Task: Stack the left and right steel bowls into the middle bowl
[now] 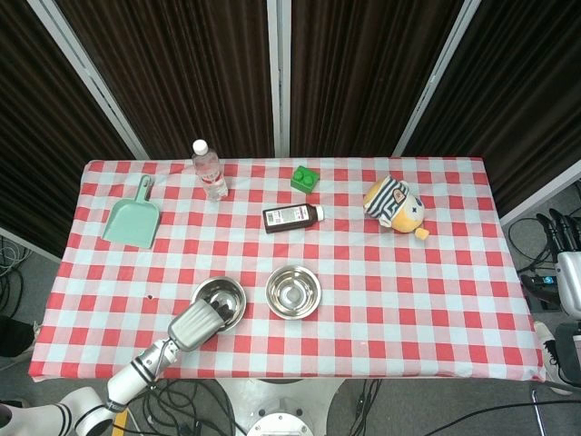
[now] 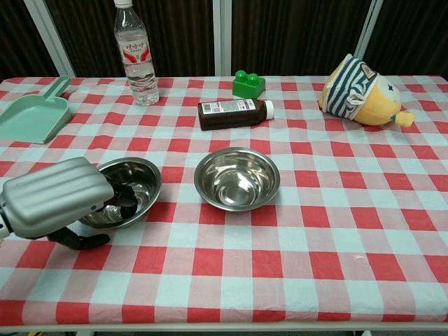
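Observation:
Two steel bowls stand near the table's front edge. The left bowl (image 1: 224,298) (image 2: 137,187) has my left hand (image 1: 194,325) (image 2: 56,201) on its near-left rim, dark fingers curled inside and thumb outside below the rim. That bowl looks slightly tipped. The middle bowl (image 1: 292,292) (image 2: 236,178) sits just to its right, apart from it, and looks empty. My right hand (image 1: 565,256) hangs off the table's right side, fingers extended, holding nothing. It does not show in the chest view.
At the back are a water bottle (image 1: 209,169) (image 2: 136,56), a green brick (image 1: 305,178), a brown bottle lying flat (image 1: 292,216) (image 2: 234,113) and a striped plush toy (image 1: 396,205) (image 2: 360,82). A mint dustpan (image 1: 130,220) lies at the left.

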